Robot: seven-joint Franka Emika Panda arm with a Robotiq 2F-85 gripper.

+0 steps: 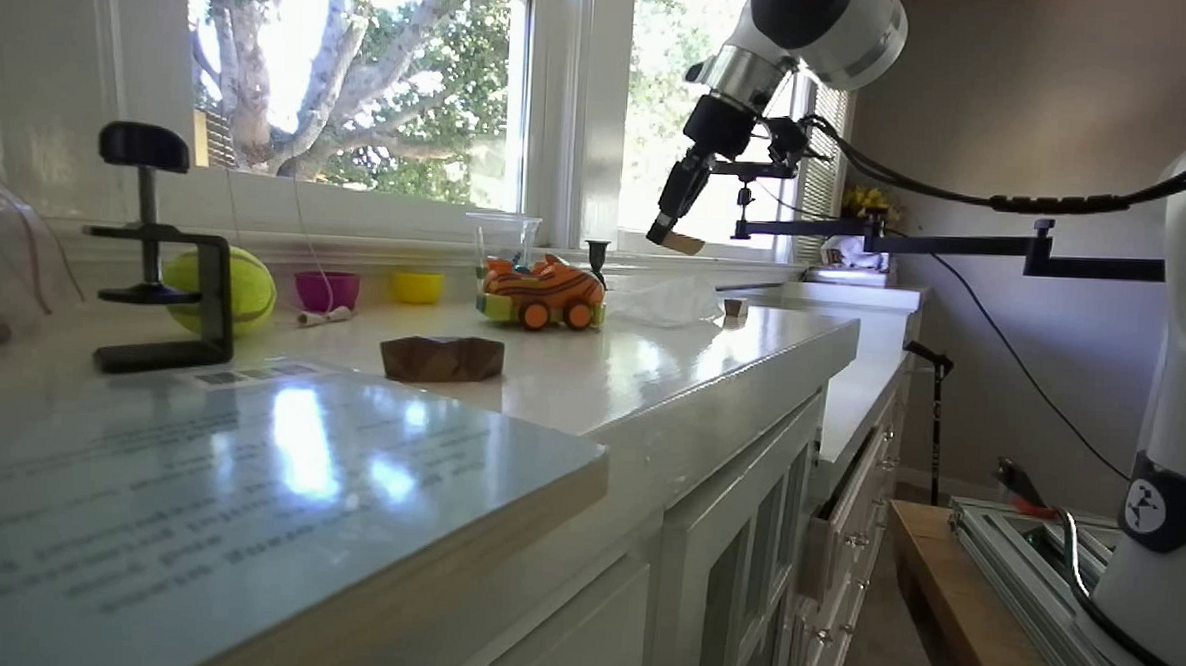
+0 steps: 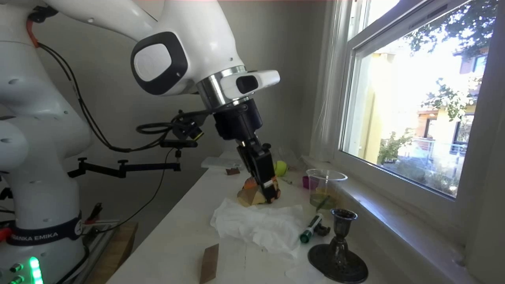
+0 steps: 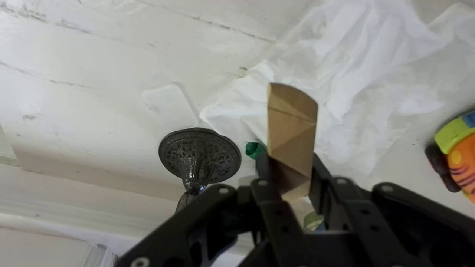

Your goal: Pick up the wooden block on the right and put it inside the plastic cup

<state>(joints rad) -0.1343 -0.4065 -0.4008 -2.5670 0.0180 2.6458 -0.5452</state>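
Pinching a faceted tan wooden block (image 1: 684,244) aloft in an exterior view: black gripper (image 1: 661,231). Placing remains: clear plastic cup (image 1: 319,289), left.

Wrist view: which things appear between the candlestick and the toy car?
Between them, the wrist view shows part of a green marker, the wooden block held in the gripper above the counter, and a crumpled white sheet.

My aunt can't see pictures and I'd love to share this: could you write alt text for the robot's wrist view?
A black pincer holds a wooden block above a white counter. Behind it lies a crumpled white sheet, with a dark candlestick to the left and part of a toy car at the right edge.
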